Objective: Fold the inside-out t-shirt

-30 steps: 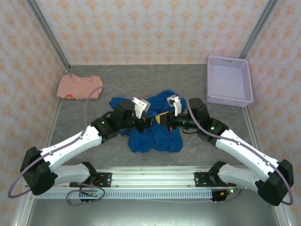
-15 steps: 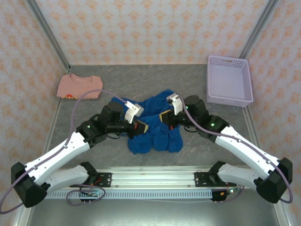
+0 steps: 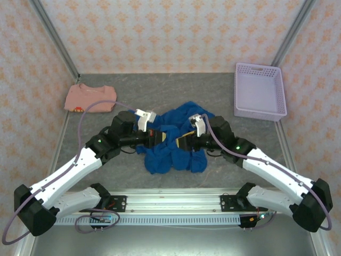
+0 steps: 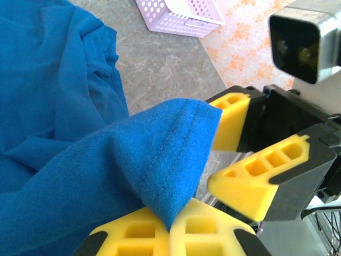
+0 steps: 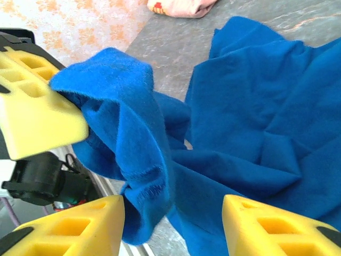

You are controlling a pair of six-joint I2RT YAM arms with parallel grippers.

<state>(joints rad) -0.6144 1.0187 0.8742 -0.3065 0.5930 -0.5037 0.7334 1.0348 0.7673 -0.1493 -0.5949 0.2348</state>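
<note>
At the far left of the grey table we see a salmon-pink shirt folded flat near the back corner. It carries a small red and yellow print along its near edge, too small for us to read.

Moving right, the left gripper reaches in over the left side of the inside-out t-shirt. In the left wrist view its yellow fingers press together on a doubled fold of the blue cloth, so we call it clamped on the shirt. The pinched fold shows a stitched hem with a double row of blue thread running across it.

The t-shirt itself lies crumpled in the middle of the table between the two arms, part bunched and part spread toward the back. It lies well apart from the pink shirt.

Just right of the left gripper, the right gripper faces it across the lifted fold. In the right wrist view its fingers stand wide apart with a hanging flap of the blue cloth between them, the flap close to one finger and well clear of the other. We take this gripper as parted and gripping nothing.

At the far right a lilac perforated basket sits against the back corner, apart from the shirt.
</note>
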